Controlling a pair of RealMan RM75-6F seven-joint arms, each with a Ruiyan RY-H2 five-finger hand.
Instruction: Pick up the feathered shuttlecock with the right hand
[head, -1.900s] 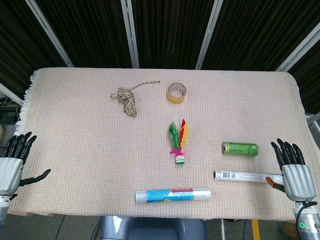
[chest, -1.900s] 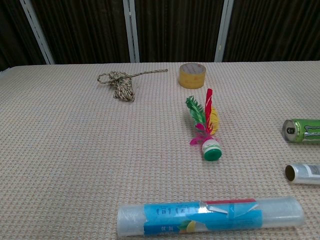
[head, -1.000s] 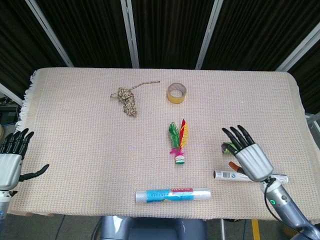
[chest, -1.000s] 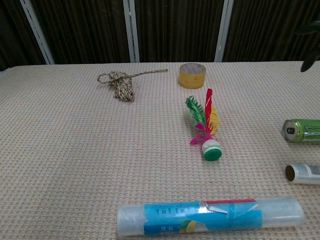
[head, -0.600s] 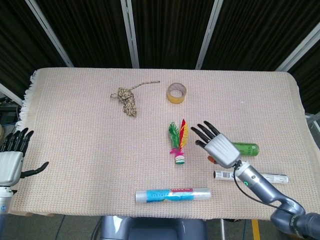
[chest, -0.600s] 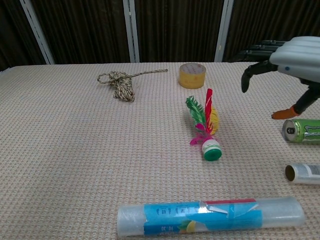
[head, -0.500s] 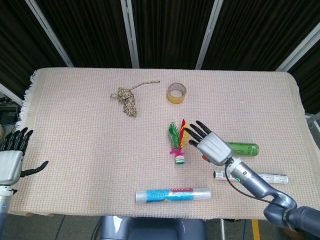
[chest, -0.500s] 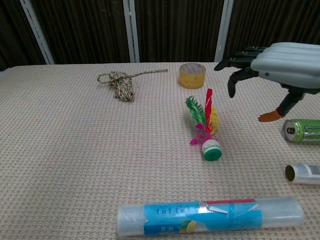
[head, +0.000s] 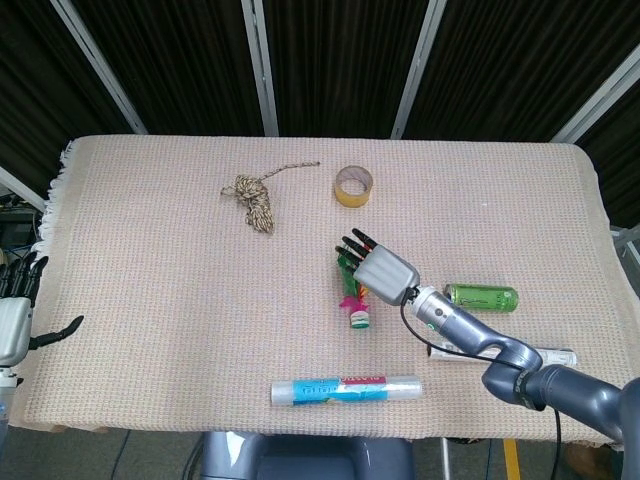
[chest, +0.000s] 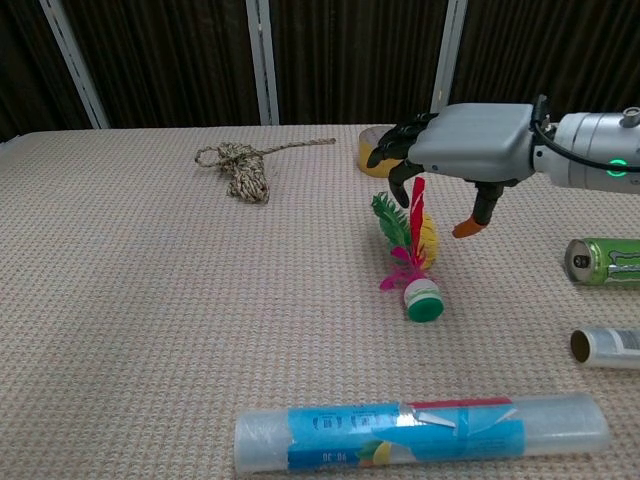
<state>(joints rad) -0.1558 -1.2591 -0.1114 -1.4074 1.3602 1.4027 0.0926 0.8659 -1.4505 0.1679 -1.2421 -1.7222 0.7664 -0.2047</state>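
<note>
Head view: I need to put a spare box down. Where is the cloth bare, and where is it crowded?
Bare: the left half, from the rope down to the left hand, and the far right corner. Crowded: the near right, where the right hand, shuttlecock, can, tube and film roll sit.

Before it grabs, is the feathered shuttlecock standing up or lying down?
Lying down: the feathered shuttlecock rests flat on the cloth, green base toward the camera, feathers pointing away.

Right hand (chest: 470, 143): ribbed light-grey shell over the back, black fingers (chest: 398, 139), an orange tip on the thumb.
Right forearm (chest: 590, 150): silver-grey tube, thin black cable, small green light.
Left hand (head: 12, 322): grey shell, black fingers.
</note>
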